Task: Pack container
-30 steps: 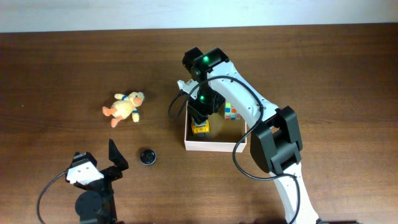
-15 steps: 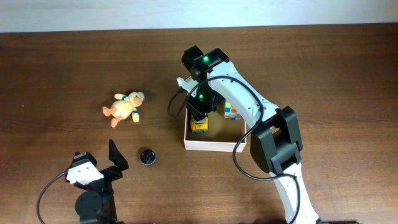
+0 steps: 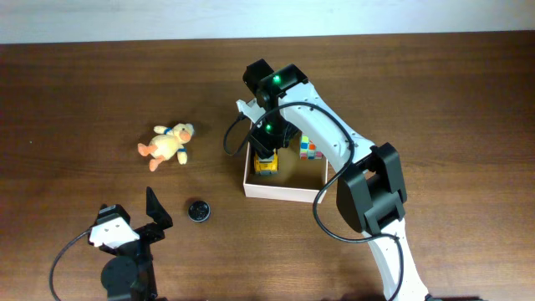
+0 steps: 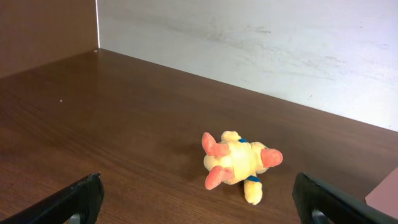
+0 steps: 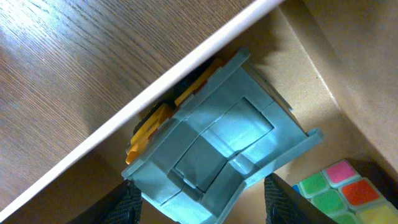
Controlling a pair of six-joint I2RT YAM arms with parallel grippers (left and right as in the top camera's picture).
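The container (image 3: 284, 194), a shallow square cardboard box with white walls and a tan floor, sits on the dark wooden table (image 3: 435, 92) a little right of its middle. Inside it, a yellow toy truck (image 3: 267, 165) lies against the left wall, and the right wrist view shows the truck's grey-blue top turned up towards the camera. A puzzle cube (image 3: 310, 150) with coloured squares stands in the back part of the box, near the truck but apart from it. The right gripper (image 5: 204, 202) reaches down into the box with a finger on each side of the truck, not yet closed on it. Well to the left of the box, a yellow and orange plush duck (image 3: 167, 144) lies on the table. A small round black object (image 3: 197, 210) sits nearer the front edge. The left gripper (image 4: 199, 186) hangs well above the table near the front left, fingers spread wide with nothing between them, facing the duck.
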